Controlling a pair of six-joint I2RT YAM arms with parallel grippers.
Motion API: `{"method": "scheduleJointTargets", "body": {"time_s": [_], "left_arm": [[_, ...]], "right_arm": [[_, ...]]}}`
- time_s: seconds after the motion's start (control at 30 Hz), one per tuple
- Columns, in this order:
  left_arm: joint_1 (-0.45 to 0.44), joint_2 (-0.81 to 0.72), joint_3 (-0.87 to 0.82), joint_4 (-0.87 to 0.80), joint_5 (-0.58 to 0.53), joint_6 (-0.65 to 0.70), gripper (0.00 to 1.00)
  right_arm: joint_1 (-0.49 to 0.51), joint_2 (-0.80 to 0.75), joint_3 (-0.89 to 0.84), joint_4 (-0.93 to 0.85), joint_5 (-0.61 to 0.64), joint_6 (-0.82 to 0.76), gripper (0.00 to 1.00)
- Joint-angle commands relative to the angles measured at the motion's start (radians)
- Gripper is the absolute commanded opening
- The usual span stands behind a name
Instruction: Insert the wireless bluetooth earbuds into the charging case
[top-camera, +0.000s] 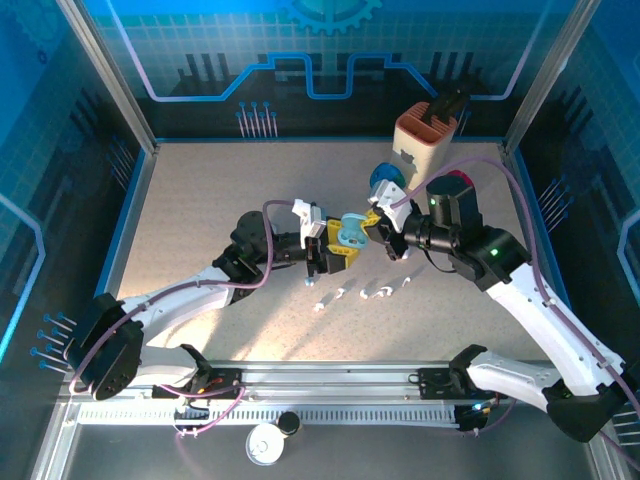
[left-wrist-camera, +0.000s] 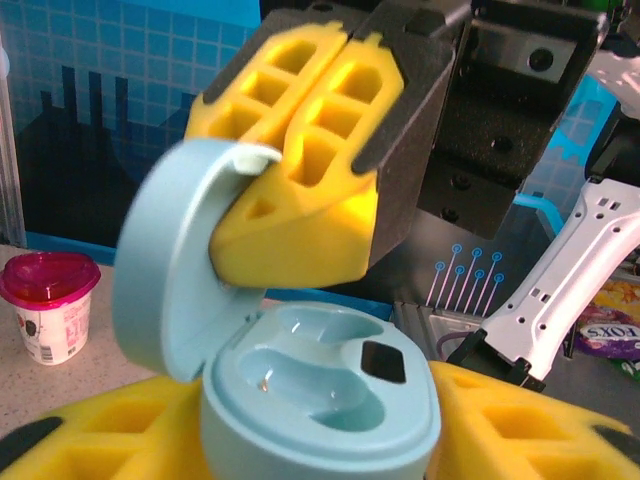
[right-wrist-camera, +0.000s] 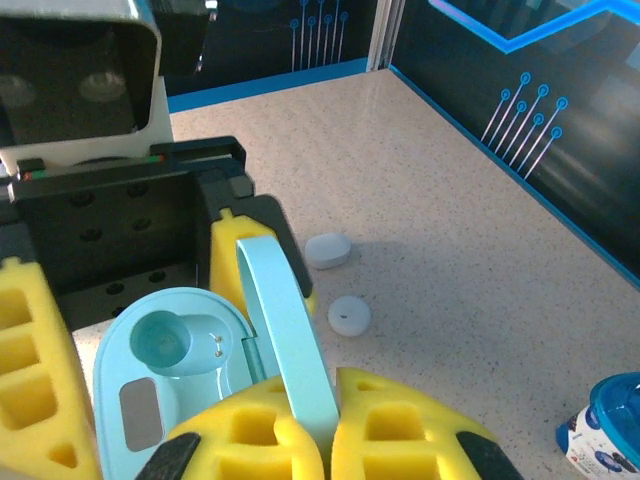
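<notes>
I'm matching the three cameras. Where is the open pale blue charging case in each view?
Top external: the charging case sits near picture centre.
Left wrist: lower centre, lid up at left.
Right wrist: lower left.
Shared landmark: the right gripper, pinching its lid.

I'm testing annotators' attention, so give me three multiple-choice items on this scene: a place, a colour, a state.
1. Where is the charging case? A flat on the table; B held by the left gripper; C inside a cup.
2. What colour is it? A pale blue; B red; C black.
3. How is its lid? A shut; B missing; C swung open.
Key: B, yellow fingers flank its base; A, its shell is pale blue; C, the lid stands up, baring both wells.
</notes>
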Motion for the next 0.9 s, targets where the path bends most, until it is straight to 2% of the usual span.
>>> {"method": "scheduleJointTargets", "body": {"time_s": [0.0, 0.13, 0.3, 0.43, 0.53, 0.7, 0.87], "left_arm": [[-0.003, 0.007, -0.011, 0.051, 0.004, 0.008, 0.52], [-0.003, 0.005, -0.013, 0.054, 0.006, 0.008, 0.52], [-0.003, 0.006, -0.015, 0.055, 0.009, 0.007, 0.47], [-0.003, 0.006, -0.022, 0.060, 0.008, 0.010, 0.56], [-0.003, 0.006, -0.027, 0.061, 0.009, 0.011, 0.57], [-0.002, 0.004, -0.031, 0.066, 0.009, 0.008, 0.51], [-0.003, 0.003, -0.022, 0.066, 0.009, 0.007, 0.51]], "right_arm": [[-0.005, -0.006, -0.008, -0.002, -0.025, 0.006, 0.00], [-0.005, -0.006, -0.011, -0.002, -0.024, 0.006, 0.00], [-0.005, -0.008, -0.009, 0.011, -0.022, 0.021, 0.00], [-0.015, -0.019, -0.015, 0.031, -0.033, 0.038, 0.00], [-0.021, -0.023, -0.017, 0.032, -0.034, 0.044, 0.00], [-0.025, -0.022, -0.020, 0.029, -0.033, 0.043, 0.00], [-0.024, -0.015, -0.019, 0.021, -0.047, 0.031, 0.00]]}}
